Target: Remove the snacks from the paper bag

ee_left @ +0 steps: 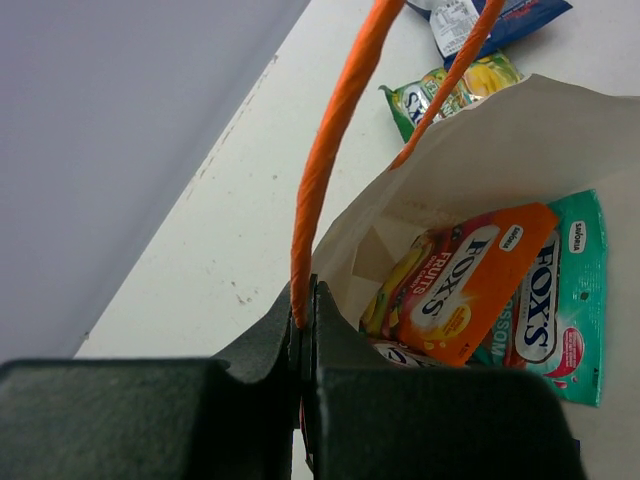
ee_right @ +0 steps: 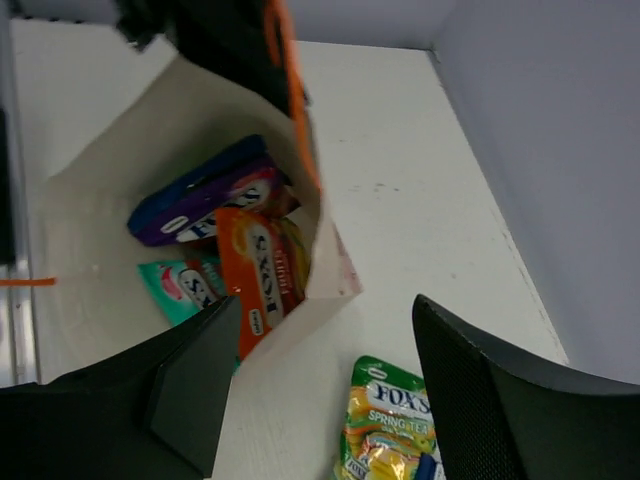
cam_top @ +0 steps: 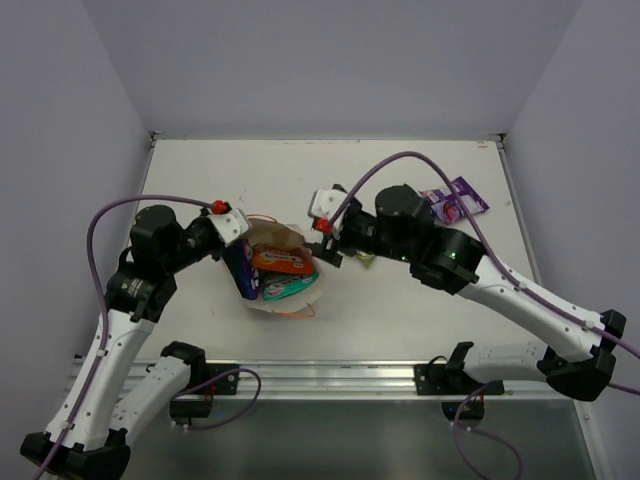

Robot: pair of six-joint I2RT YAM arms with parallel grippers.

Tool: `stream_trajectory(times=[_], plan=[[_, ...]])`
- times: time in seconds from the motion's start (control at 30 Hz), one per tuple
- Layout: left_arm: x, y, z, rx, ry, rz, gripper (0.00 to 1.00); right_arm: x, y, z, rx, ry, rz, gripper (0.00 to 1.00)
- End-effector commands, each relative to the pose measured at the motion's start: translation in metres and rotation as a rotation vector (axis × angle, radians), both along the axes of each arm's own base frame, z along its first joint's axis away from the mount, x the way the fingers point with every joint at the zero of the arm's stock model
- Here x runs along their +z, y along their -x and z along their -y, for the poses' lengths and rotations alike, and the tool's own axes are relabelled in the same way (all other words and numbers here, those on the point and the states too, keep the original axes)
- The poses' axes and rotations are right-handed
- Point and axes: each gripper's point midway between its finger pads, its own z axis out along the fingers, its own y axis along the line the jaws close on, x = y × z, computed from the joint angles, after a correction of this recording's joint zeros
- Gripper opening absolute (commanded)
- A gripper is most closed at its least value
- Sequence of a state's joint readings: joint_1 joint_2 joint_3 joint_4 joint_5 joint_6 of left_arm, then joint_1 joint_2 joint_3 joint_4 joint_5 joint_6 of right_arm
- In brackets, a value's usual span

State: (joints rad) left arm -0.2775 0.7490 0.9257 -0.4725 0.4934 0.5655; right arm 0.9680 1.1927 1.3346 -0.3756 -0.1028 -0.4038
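The left fingers (ee_left: 265,350) pinch the orange handle (ee_left: 330,150) of the paper bag (cam_top: 272,236), which sits tipped mid-worktop (cam_top: 400,320), left of centre, while the right fingers (ee_right: 190,380) stand wide just right of its mouth, above a green-yellow packet (ee_right: 385,420) already out. The next pick should go best if the right fingers enter low and close on the free edge of the topmost orange-red packet (ee_right: 262,270) with the left holding the mouth up. Inside, glossy foil packets overlap: orange-red over teal-pink (ee_right: 180,285), a purple one (ee_right: 190,215) deeper

Beige paper bag (ee_right: 105,175) open, orange packet (ee_right: 262,272), teal packet (ee_right: 178,290), purple packet (ee_right: 195,205) inside (green-yellow packet (ee_right: 385,420) outside)
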Motion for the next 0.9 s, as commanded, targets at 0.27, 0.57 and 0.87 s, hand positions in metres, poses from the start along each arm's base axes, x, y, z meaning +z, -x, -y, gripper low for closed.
stream_trajectory(times=[0.27,0.57,0.87], plan=[[0.018,0.007,-0.002,-0.01,-0.021,0.049,0.0,-0.084,0.051,-0.068,0.274,0.353,0.071,0.6],[0.014,0.013,0.001,-0.038,-0.011,0.043,0.0,-0.139,0.017,-0.089,0.185,0.442,0.046,0.53],[0.01,0.015,0.004,-0.056,-0.011,0.043,0.0,-0.182,-0.022,-0.09,0.082,0.46,-0.024,0.52]])
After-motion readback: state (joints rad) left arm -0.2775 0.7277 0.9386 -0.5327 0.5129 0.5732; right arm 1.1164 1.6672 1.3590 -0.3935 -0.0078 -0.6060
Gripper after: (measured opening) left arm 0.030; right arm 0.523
